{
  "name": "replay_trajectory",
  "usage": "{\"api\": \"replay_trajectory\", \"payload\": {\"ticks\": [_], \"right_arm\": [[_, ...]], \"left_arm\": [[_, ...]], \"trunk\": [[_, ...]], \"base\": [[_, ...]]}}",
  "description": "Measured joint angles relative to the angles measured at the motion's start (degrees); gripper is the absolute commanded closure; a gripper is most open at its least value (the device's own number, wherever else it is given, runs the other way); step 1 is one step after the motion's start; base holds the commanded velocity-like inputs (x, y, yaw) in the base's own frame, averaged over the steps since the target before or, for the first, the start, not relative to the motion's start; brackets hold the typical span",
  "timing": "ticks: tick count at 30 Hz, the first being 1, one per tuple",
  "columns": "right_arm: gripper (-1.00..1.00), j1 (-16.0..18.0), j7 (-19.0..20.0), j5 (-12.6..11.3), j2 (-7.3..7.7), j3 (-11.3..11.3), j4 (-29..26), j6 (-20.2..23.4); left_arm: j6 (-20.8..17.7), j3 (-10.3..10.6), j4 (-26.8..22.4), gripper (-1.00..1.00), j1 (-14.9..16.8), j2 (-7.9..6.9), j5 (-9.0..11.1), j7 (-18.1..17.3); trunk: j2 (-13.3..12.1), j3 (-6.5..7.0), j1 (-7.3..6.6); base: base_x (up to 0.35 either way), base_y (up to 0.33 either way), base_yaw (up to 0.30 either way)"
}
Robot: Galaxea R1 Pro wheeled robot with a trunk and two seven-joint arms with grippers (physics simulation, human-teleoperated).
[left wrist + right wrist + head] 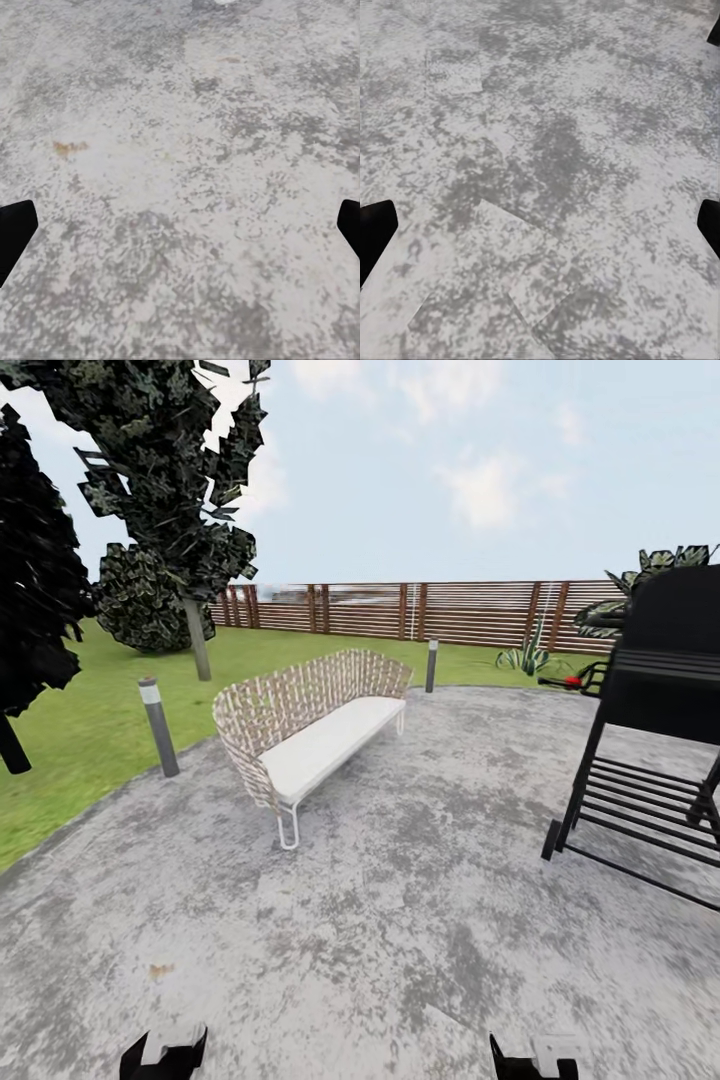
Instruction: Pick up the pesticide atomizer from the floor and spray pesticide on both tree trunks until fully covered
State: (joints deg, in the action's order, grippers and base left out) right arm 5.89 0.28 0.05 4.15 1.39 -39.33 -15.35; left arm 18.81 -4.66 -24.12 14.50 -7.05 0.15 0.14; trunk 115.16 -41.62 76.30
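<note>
I am on the grey paving of the garden, with green lawn to the left. One tree with a dark leafy crown stands on the lawn at the far left; its pale tree trunk rises behind a bollard. A small red-and-black object lies far right beside the grill; I cannot tell if it is the pesticide atomizer. My left gripper and right gripper hang low at the front, both open and empty. The wrist views show the left gripper and the right gripper over bare paving.
A woven bench with a white seat stands mid-paving. At the right stands a black grill on its stand. Two bollards mark the paving edge. A near-black tree is at the left edge. A slat fence closes the back.
</note>
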Motion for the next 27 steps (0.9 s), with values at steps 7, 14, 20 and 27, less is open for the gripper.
{"api": "replay_trajectory", "payload": {"ticks": [7,14,20,27], "right_arm": [[-1.00,0.0,0.1,0.1,-0.02,-0.2,0.2,0.0],[-1.00,0.0,0.0,-0.1,-0.12,-0.1,0.8,-0.1],[-1.00,0.0,0.0,-0.3,-0.28,-0.1,0.9,0.0],[-1.00,0.0,0.0,-0.3,-0.28,-0.1,1.0,0.1]], "left_arm": [[0.1,0.3,0.5,-1.00,0.0,0.52,-0.6,-0.4],[0.1,0.4,0.6,-1.00,0.0,0.62,-0.7,-0.6],[0.0,0.4,0.6,-1.00,0.0,0.63,-0.7,-0.8],[0.0,0.4,0.6,-1.00,0.0,0.63,-0.7,-0.8]], "trunk": [[0.0,0.00,0.00],[0.0,0.00,0.00],[0.0,0.00,0.00],[0.0,0.00,0.00]], "base": [[0.337,0.000,0.000],[0.340,0.000,0.000],[0.340,0.000,-0.104],[0.338,0.045,-0.288]]}}
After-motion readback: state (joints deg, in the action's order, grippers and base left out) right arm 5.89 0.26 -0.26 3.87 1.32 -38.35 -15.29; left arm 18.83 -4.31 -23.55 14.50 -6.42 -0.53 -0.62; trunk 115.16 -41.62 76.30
